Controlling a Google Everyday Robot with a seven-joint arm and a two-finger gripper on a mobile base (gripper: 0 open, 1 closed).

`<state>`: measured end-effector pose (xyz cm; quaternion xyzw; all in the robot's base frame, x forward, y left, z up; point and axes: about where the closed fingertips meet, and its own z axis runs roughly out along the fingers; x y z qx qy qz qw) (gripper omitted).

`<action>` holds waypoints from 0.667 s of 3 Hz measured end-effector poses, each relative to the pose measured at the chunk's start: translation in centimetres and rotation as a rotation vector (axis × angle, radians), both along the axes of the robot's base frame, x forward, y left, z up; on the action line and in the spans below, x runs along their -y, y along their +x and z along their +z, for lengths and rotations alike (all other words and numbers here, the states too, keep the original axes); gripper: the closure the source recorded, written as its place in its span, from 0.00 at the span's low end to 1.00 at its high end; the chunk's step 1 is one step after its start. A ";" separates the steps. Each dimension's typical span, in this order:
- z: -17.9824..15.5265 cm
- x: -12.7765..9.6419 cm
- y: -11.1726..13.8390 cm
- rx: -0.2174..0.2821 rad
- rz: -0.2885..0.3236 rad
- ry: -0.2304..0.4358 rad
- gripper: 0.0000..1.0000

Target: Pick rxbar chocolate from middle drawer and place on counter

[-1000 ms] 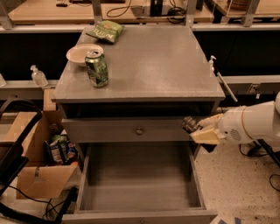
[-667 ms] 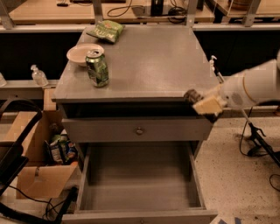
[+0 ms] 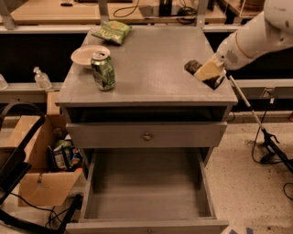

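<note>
Camera view, looking down at the front of a grey cabinet.

The gripper is over the counter, near its right front corner, on the end of a white arm that comes in from upper right. The jaws pinch the snack bar. The black wrapper sticks out on both sides of the tan fingers, one end twd the counter's middle, the other twd the front edge. The bar is tilted, not flat. Can't tell if its low end touches the top or hangs just above it.

L side of the counter:
- A green soda can stands upright near the front edge.
- A pale bowl sits just behind it; the can overlaps its rim in this view.
- A green chip bag lies flat at the back L corner.
- All three are well apart from the bar.

Under the top is a dark open slot, then a shallow drawer front w/ a small round knob, pushed in. Below that, the middle drawer is pulled out twd the camera, w/ side walls and plain grey floor in view.

On the floor L of the cabinet is a cardboard box w/ coloured packets in it. A clear bottle stands on a ledge farther back. A wooden desk runs behind the cabinet. Black cables lie on the speckled floor at R.
</note>
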<state>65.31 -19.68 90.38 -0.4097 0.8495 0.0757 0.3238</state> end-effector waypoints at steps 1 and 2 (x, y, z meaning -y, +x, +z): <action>1.1 -2.5 5.9 0.049 0.040 -0.019 1.00; 1.7 -5.0 11.6 0.112 0.057 0.014 0.96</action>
